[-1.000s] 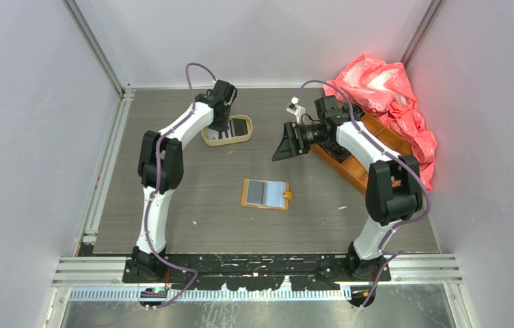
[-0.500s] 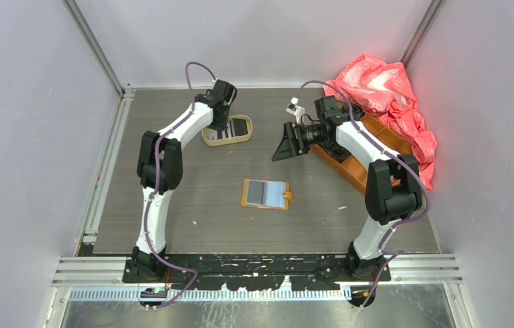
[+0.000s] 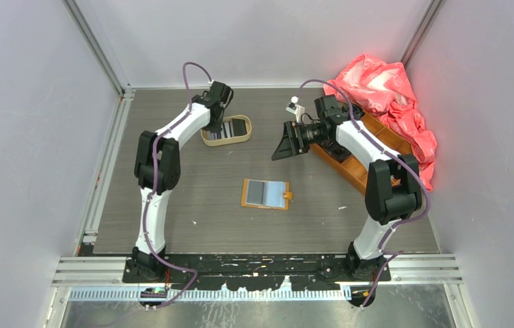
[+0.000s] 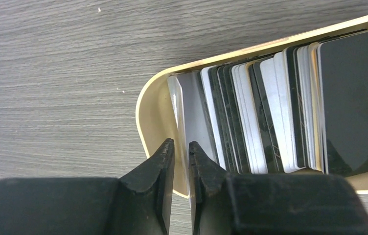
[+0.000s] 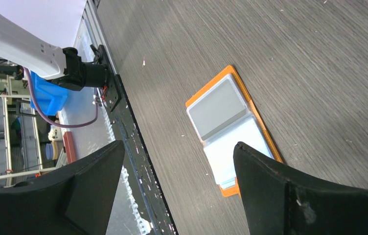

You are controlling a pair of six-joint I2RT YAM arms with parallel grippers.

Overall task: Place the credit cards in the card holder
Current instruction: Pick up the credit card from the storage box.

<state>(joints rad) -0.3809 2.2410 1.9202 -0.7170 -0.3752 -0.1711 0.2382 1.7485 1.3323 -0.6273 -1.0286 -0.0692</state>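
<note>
Left gripper [image 4: 180,145]: points down over the left end of an oval tan tray [image 4: 148,112] at the back left of the table [image 3: 193,184]. Its two black fingers stand nearly together with a thin slit between them. The endmost pale card lines up with that slit; whether it is pinched cannot be told.
Cards [image 4: 270,112]: white, grey and black, standing on edge in a packed row inside the tray.
Card holder [image 3: 265,193]: lies opened flat at the middle of the table, orange rim up, one grey and one pale clear pocket showing, well apart from both grippers.
Right gripper [image 5: 178,146]: hangs in the air above the table, fingers spread wide, holding nothing.
Orange box [image 3: 350,167]: along the right edge, beside the right arm.
Pink bag [image 3: 384,89]: crumpled in the back right corner.
</note>
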